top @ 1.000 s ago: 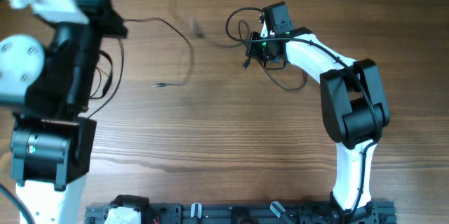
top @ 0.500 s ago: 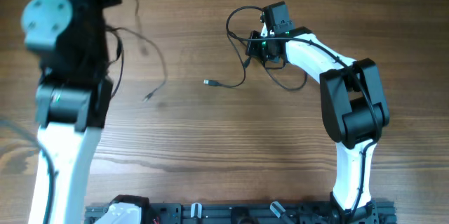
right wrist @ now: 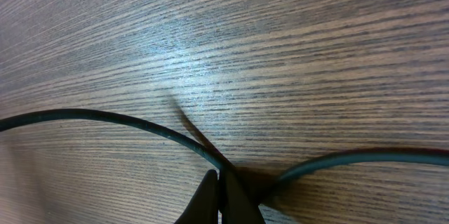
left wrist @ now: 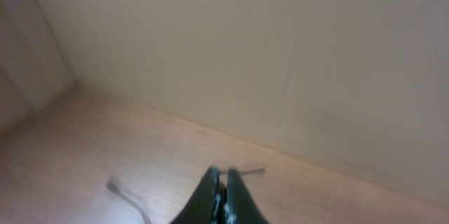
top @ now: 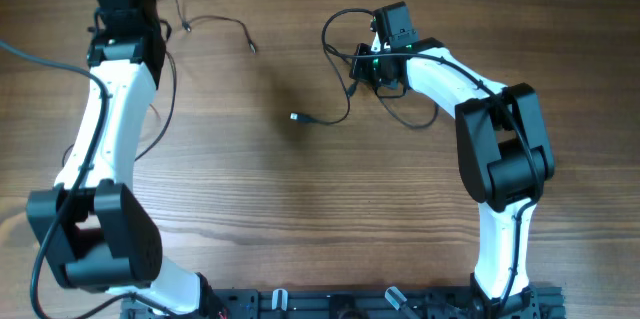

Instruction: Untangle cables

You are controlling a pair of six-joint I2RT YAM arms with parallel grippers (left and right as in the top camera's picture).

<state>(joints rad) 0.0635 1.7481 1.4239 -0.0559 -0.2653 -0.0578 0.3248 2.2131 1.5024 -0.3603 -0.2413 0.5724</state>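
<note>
Wood-grain table (top: pixel 300 209), with a plain pale wall (left wrist: pixel 280 55) behind it in the left wrist view. Nearest me is the black base rail (top: pixel 330 304) along the near edge, and both arms rise off it. My right arm (top: pixel 500 149) goes up the right side and bends in toward the middle. My left arm (top: pixel 100 159) runs up the left side to the far corner. Mid-table, a silver-tipped plug (top: pixel 296 117) lies flat, well apart from both grippers; its cord curves right and up into the bundle. Past that, my right gripper (right wrist: pixel 219 182) is down at the table, jaws clenched on one of the cables (right wrist: pixel 91 114). In the wrist view one black arc comes in from the left, another leaves to the right, and they meet right at the tips. Overhead, the rest of that bundle loops around the same gripper: one loop on its far-left side, one slack bend on the near side under the forearm. Farthest out, my left gripper (left wrist: pixel 223 182) is up off the table near the far-left corner, jaws pressed together. That view is blurred, so I can't tell whether a cord is pinched between them. A separate thin cord (top: pixel 215 21) runs from beside that gripper toward the middle and ends in a small plug (top: pixel 252 48), well apart from the right-hand bundle.
</note>
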